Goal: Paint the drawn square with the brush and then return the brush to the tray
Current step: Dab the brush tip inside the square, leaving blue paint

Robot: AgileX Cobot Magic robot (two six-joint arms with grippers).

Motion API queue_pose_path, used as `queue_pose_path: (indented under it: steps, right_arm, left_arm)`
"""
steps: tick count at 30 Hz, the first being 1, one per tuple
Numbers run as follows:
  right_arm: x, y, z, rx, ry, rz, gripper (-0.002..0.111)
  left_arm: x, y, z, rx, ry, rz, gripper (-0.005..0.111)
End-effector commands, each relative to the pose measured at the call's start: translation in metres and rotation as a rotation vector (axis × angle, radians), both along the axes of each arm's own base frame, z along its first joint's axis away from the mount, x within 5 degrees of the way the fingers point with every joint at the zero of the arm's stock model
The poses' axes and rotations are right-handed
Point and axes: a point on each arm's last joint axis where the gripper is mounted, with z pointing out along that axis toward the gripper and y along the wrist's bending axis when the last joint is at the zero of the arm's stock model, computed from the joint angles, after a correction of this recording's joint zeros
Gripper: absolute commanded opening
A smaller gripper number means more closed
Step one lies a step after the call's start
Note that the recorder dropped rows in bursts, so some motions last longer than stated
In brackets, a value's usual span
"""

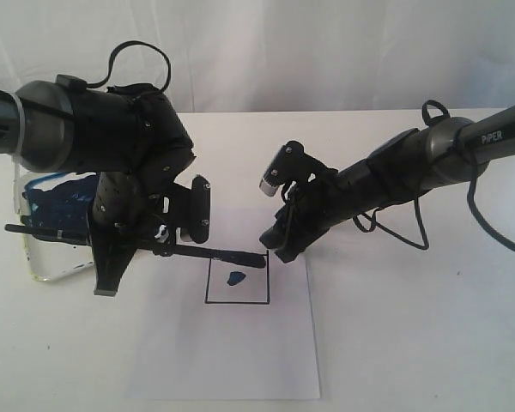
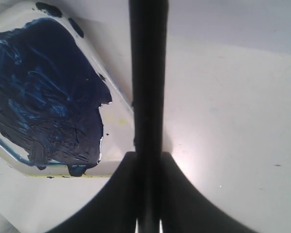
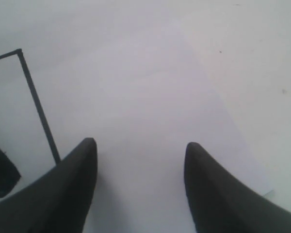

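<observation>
1. One drawn square [image 1: 237, 281] is outlined in black on the single white paper sheet [image 1: 232, 360]. Its inside is white except for one small blue dab [image 1: 236, 278] near the middle.
2. One brush [image 1: 215, 254] lies nearly level. Its dark-coated tip reaches the square's top edge near the upper right corner, and its handle runs away from the square towards the tray.
3. One tray [image 1: 36, 276] sits well apart from the square, on the side where the handle points. Its pale rim is partly hidden behind the left arm, and its inside is smeared with dark blue paint [image 2: 43, 97].
4. The left gripper [image 1: 159, 245] is beside the tray's edge, well to the left of the square. Its fingers [image 2: 111, 194] stand narrow and are clamped on the brush handle, which runs straight between them in the left wrist view.
5. The right gripper [image 1: 275, 240] is over the paper at the square's upper right corner. Its two fingers [image 3: 77, 184] are half open with only bare paper between them, and one corner of the square's outline shows beside them.
6. Both arms reach over one white table [image 1: 412, 326].
</observation>
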Motion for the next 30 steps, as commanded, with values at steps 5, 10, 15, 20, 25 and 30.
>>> queue_pose_path:
  steps: [5,10,15,20,25,30]
  right_arm:
    - [0.001,-0.003,-0.007,-0.042,-0.019,0.012,0.051]
    - [0.001,-0.003,-0.007,-0.042,-0.019,0.012,0.051]
    - [0.001,-0.003,-0.007,-0.042,-0.019,0.012,0.051]
    - [0.001,-0.003,-0.007,-0.042,-0.019,0.012,0.051]
    - [0.001,-0.003,-0.007,-0.042,-0.019,0.012,0.051]
    - [0.001,-0.003,-0.007,-0.042,-0.019,0.012,0.051]
  left_arm:
    - [-0.001,-0.003,0.0,-0.02,-0.008,-0.007,0.0]
    - [-0.001,-0.004,0.0,-0.025,-0.007,-0.023,0.0]
    - [-0.001,-0.004,-0.001,-0.029,-0.004,-0.029,0.0]
    - [-0.001,-0.004,-0.001,-0.029,0.001,-0.023,0.0]
    - [-0.002,-0.003,-0.002,-0.019,0.011,-0.019,0.0]
    - [0.0,-0.004,-0.012,0.009,0.029,-0.024,0.0]
